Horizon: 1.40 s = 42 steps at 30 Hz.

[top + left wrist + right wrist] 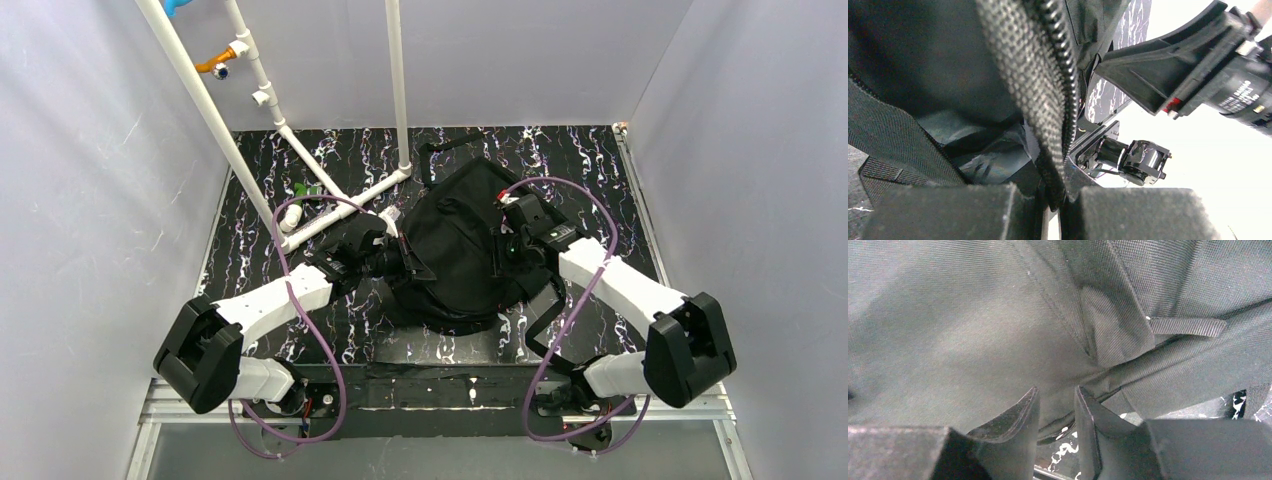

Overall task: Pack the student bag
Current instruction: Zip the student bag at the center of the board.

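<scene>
The student bag (pixel 455 245), a large black fabric backpack, lies in the middle of the marbled black table, and one strap (pixel 545 312) trails toward the near right. My left gripper (pixel 407 266) is at the bag's left side. In the left wrist view it (pixel 1060 200) is shut on the bag's zipper edge (pixel 1048 75), which is lifted so that the dark inside shows. My right gripper (pixel 505 245) rests at the bag's right side. In the right wrist view its fingers (pixel 1020 415) stand a little apart, with the bag's seamed edge (pixel 1068 385) across the gap.
A white pipe frame (pixel 300 170) rises from the far left of the table, with an orange fitting (pixel 215 65) high up and a small green thing (pixel 310 190) at its foot. Pale walls close in three sides. The right arm (pixel 1198 60) shows in the left wrist view.
</scene>
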Available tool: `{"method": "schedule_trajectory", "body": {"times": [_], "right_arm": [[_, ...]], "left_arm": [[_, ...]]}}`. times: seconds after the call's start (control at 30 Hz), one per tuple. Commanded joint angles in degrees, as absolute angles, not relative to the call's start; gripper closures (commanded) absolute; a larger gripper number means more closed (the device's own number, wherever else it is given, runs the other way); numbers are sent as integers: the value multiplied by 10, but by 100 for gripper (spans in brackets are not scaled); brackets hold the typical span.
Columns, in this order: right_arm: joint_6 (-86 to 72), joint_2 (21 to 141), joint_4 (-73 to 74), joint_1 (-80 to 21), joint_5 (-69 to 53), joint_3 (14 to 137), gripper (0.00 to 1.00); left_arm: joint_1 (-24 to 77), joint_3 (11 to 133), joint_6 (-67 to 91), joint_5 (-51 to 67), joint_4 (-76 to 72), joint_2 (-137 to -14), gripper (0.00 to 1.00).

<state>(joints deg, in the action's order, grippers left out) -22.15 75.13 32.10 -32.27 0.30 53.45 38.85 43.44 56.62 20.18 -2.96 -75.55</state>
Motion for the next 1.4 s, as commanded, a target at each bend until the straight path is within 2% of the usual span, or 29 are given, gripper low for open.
{"method": "schedule_trajectory", "body": {"times": [0.0,0.2,0.4,0.7,0.8,0.83,0.9,1.07,1.17,1.23,1.27,1.3,1.37], "right_arm": [[-203,775,305,-323,24,515,62],[-202,750,307,-323,54,481,53],[-195,766,284,-323,48,464,51],[-214,758,278,-331,20,425,68],[-213,751,287,-333,25,427,77],[-213,747,290,-333,24,429,81],[-213,734,298,-333,7,434,99],[-261,665,287,-345,-110,430,99],[-334,623,212,-350,-203,395,99],[-358,598,164,-350,-219,369,99],[-358,590,157,-350,-203,361,99],[-352,589,165,-350,-185,359,99],[-325,601,193,-350,-152,370,99]], "left_arm": [[391,433,564,213,-25,-748,100],[391,429,569,212,-28,-754,100],[391,433,568,216,-28,-756,100],[391,428,570,213,-29,-757,100],[390,424,571,211,-31,-763,100],[391,423,571,209,-32,-764,100],[391,422,568,201,-32,-768,100],[389,431,555,186,-32,-778,100],[389,443,550,187,-32,-796,100],[389,452,536,193,-32,-807,100],[389,452,528,195,-30,-807,98],[389,448,524,194,-29,-800,91],[391,432,512,184,-27,-768,70]]}}
